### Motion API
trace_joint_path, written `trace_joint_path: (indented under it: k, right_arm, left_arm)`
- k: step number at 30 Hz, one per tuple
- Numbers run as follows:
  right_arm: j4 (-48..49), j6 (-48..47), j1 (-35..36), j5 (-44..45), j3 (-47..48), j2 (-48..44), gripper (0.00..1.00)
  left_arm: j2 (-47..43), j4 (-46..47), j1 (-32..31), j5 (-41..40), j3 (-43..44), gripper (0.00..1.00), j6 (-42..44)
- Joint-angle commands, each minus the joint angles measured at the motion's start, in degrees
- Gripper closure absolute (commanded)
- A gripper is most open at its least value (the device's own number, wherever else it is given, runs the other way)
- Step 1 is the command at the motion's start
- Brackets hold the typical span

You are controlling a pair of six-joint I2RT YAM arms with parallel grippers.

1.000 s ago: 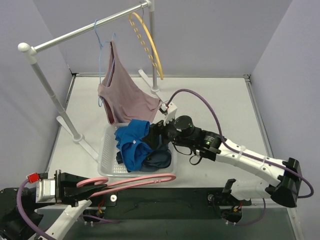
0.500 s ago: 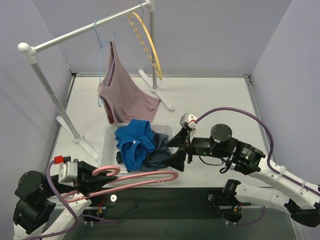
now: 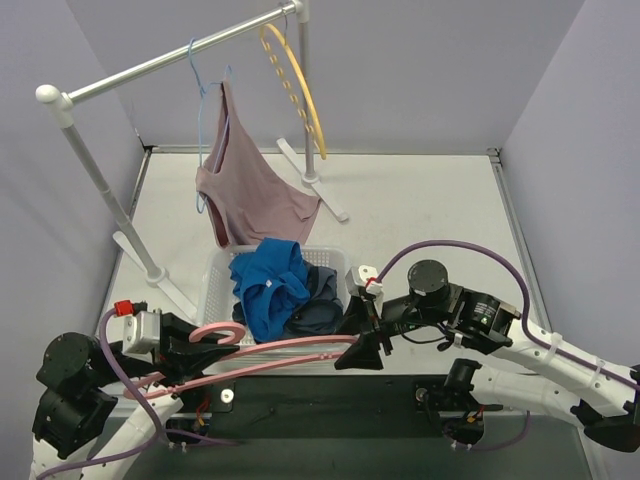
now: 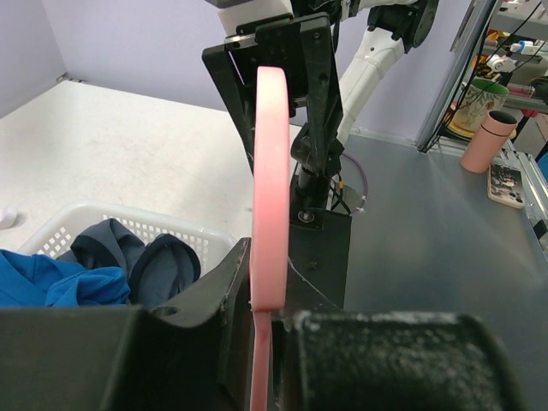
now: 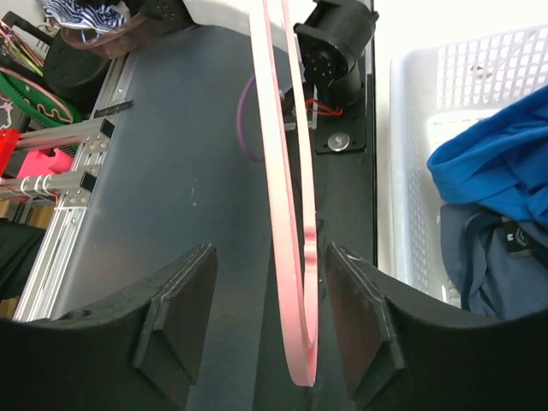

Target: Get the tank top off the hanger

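One pink hanger [image 3: 290, 352] lay level: left end effector [image 3: 188, 345] clamped near its hook, right end effector [image 3: 362, 352] apart around its tip. Blue top [image 3: 265, 290] lay in basket [image 3: 214, 330]; mauve tank top [image 3: 250, 195] hung from rail [image 3: 170, 62]

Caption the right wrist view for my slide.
Open right end effector straddling the pink hanger, white basket of clothes alongside.

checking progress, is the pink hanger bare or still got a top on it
Bare: the pink hanger shows only its plastic frame in every view; blue clothes lie in the basket.
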Motion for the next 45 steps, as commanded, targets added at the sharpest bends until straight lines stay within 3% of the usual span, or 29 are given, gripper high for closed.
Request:
trace_joint_path:
  k: [1,2,5,6,7,11,12,13,16,20,23,32,37,41,45]
  right_arm:
    - [0.40,-1.97,0.57,-0.05,-0.57,-1.15,0.50]
    - [0.22,-2.50,0.74,1.01,-0.74,-1.50,0.54]
    - [-0.13,-3.46,0.75,4.35,-0.74,-2.38,0.88]
    - [-0.13,-3.82,0.75,4.79,-0.74,-2.64,0.96]
    - [-0.05,-3.99,0.83,5.41,-0.74,-3.16,1.00]
    - [0.22,-4.52,0.92,5.23,-0.22,-4.05,1.00]
    - [0.39,-4.52,0.92,5.50,-0.13,-4.31,1.00]
    - [0.39,-4.70,0.92,5.93,-0.04,-5.18,1.00]
    - [0.13,-5.14,0.92,9.09,0.04,-7.46,1.00]
    - [-3.02,-6.45,1.01,13.14,1.01,-10.20,1.00]
    - [-7.06,-8.21,0.92,18.40,2.94,-11.52,1.00]
    - [-19.72,-11.03,0.75,32.47,10.24,-12.05,1.00]
    - [-20.53,-9.54,0.75,40.20,13.22,-9.59,1.00]
    - [-18.77,-7.60,0.75,54.33,16.47,-4.76,1.00]
    - [-17.36,-7.60,0.75,58.76,21.13,1.38,1.00]
  left_arm:
    - [1.16,5.13,0.02,0.73,-0.19,1.00,-1.73]
    - [1.25,5.22,0.02,0.65,-0.28,1.00,-1.99]
    - [2.13,5.31,0.02,0.65,-0.37,1.00,-2.25]
    - [2.31,5.39,0.02,0.65,-0.37,1.00,-2.43]
    - [2.48,5.31,0.02,0.47,-0.37,1.00,-2.61]
    - [3.10,5.22,0.02,-1.81,0.24,1.00,-2.78]
    - [3.10,5.22,0.02,-2.34,0.24,0.94,-2.78]
    - [3.19,5.30,0.02,-3.30,0.50,0.73,-2.78]
    - [3.19,5.31,0.02,-6.19,1.29,0.37,-2.61]
    - [3.19,4.87,0.02,-8.92,2.09,0.09,-1.82]
    - [3.45,3.46,0.02,-12.17,3.23,0.03,-0.50]
    - [2.75,0.04,0.02,-30.63,4.81,0.03,3.19]
    - [2.84,-1.64,0.02,-36.43,3.59,0.03,5.12]
    - [1.00,-0.50,0.02,-38.99,-0.71,0.03,4.95]
    - [-1.90,1.52,0.02,-39.60,-5.01,0.03,4.34]
